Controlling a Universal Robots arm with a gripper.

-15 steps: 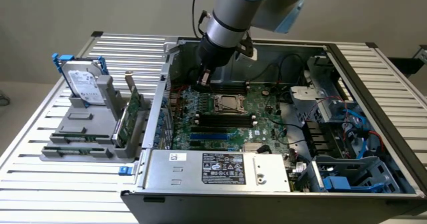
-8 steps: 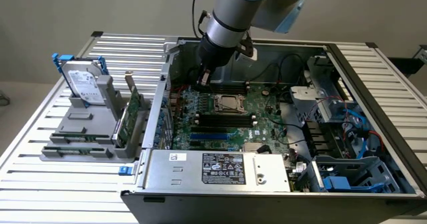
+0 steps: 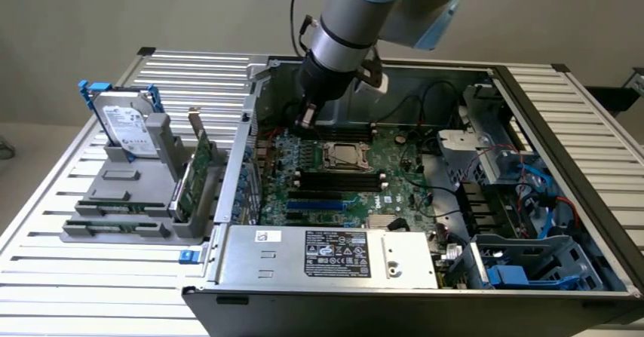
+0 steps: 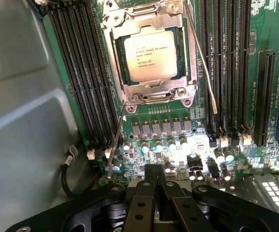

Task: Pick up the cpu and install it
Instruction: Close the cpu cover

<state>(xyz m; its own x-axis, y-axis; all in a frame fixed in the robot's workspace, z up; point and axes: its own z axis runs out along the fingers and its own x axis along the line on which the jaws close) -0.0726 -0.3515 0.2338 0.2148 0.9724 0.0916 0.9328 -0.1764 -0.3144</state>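
Observation:
The cpu [image 4: 150,56], a small silvery square with printed text, lies flat inside the square metal socket frame [image 4: 184,93] on the green motherboard [image 4: 270,157]. In the exterior view the cpu [image 3: 345,154] sits at the middle of the board in the open computer case. My gripper [image 3: 307,117] hangs over the board's rear edge, a little toward the exterior view's left of the cpu and apart from it. In the wrist view my gripper [image 4: 154,176] has its black fingers pressed together, shut with nothing between them.
Two thin socket levers [image 4: 203,67] stand loose beside the frame. Black memory slots [image 4: 84,72] flank the socket. A labelled hard drive [image 3: 128,123] with blue handles stands in a grey holder outside the case. The power supply [image 3: 332,255] and cables [image 3: 533,182] crowd the case.

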